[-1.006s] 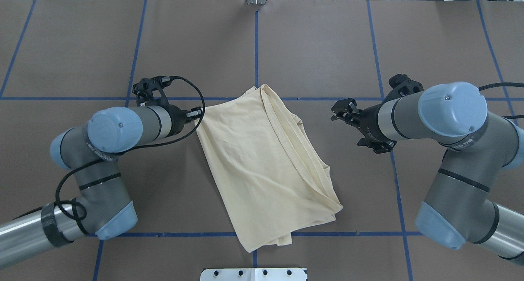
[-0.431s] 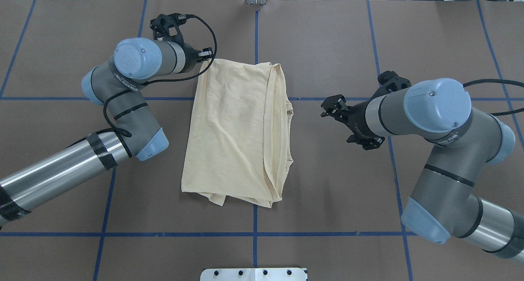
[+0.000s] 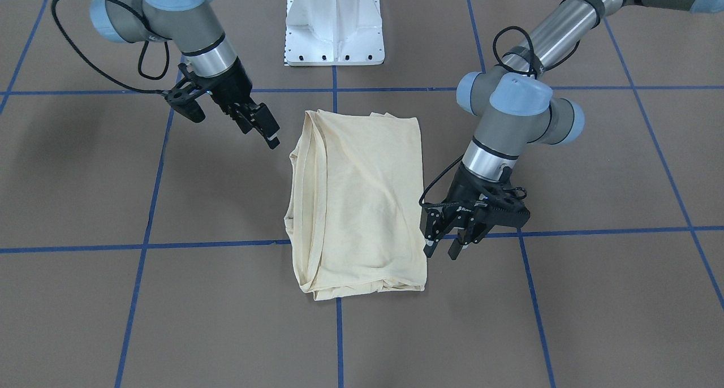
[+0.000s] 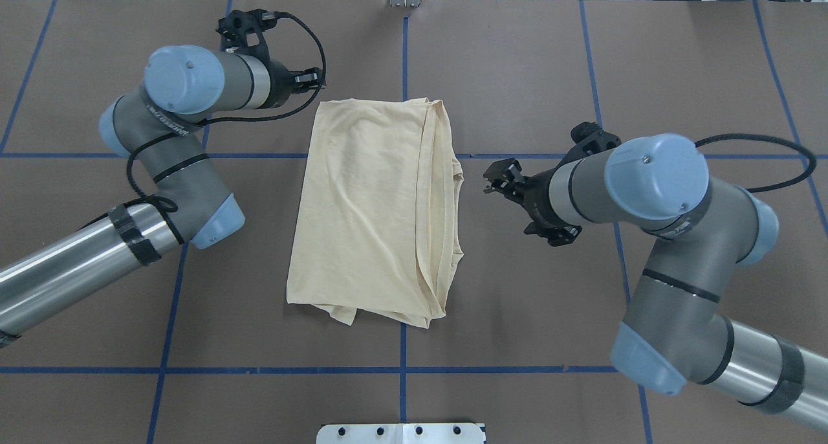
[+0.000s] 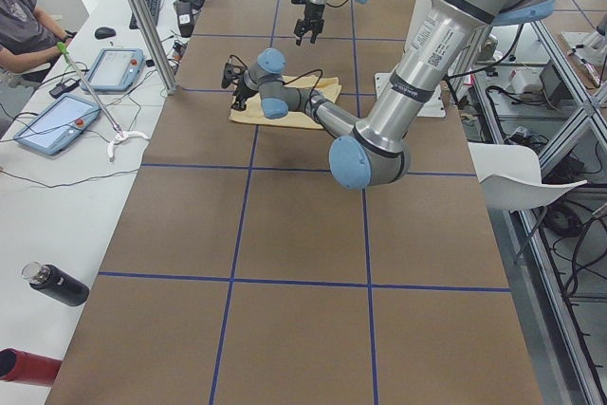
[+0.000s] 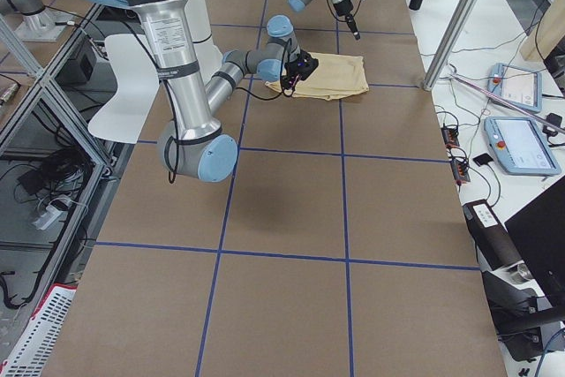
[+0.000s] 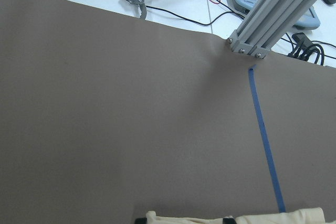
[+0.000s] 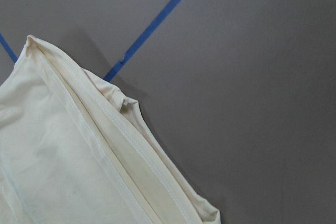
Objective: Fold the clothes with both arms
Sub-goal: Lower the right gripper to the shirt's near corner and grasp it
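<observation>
left wrist-mounted view crops the t-shirt point(image 7: 273, 217) to a thin strip.

We see two arms built of matte grey links, the left arm point(image 4: 174, 166) and the right arm point(image 4: 679, 276). Each joint is closed by a round light-blue cap point(image 4: 178, 78) bearing a small screw. Polished silver tubes point(image 4: 58, 276) at the lower corners of the overhead view wear black bands point(image 4: 132, 233). White lettering marks the grey links. Thin black cables point(image 4: 770, 136) lead to the black left end effector point(image 4: 310, 81) and right end effector point(image 4: 498, 175). The white base plate point(image 3: 334, 26) has dark screw holes.
</observation>
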Robot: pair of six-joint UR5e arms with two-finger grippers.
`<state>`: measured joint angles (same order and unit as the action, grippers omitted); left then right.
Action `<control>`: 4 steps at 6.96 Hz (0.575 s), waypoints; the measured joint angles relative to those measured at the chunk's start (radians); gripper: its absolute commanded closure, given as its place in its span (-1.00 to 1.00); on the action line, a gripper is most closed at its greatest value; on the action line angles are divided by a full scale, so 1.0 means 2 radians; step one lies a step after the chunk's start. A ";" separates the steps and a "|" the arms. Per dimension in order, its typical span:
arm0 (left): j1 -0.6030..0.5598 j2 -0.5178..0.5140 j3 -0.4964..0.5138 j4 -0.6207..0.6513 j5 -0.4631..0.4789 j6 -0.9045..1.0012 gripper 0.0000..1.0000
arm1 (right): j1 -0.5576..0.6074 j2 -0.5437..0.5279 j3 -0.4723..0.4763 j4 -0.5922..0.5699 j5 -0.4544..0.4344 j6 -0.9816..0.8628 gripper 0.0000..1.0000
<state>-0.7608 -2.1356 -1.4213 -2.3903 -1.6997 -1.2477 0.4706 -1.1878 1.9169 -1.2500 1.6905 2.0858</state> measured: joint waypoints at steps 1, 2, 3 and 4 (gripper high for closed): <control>-0.001 0.015 -0.019 0.000 -0.004 0.000 -0.15 | -0.037 0.022 -0.015 -0.009 -0.051 0.048 -1.00; -0.001 0.022 -0.027 0.000 -0.006 -0.002 -0.15 | -0.069 0.045 -0.035 -0.021 -0.091 0.096 -1.00; -0.001 0.024 -0.029 0.000 -0.006 -0.003 -0.15 | -0.094 0.057 -0.049 -0.028 -0.114 0.130 -0.99; -0.002 0.024 -0.030 0.000 -0.006 -0.005 -0.16 | -0.116 0.061 -0.057 -0.036 -0.130 0.151 -0.99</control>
<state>-0.7638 -2.0869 -1.4818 -2.3900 -1.7108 -1.2569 0.2382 -1.0666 1.8039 -1.3219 1.4305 2.3873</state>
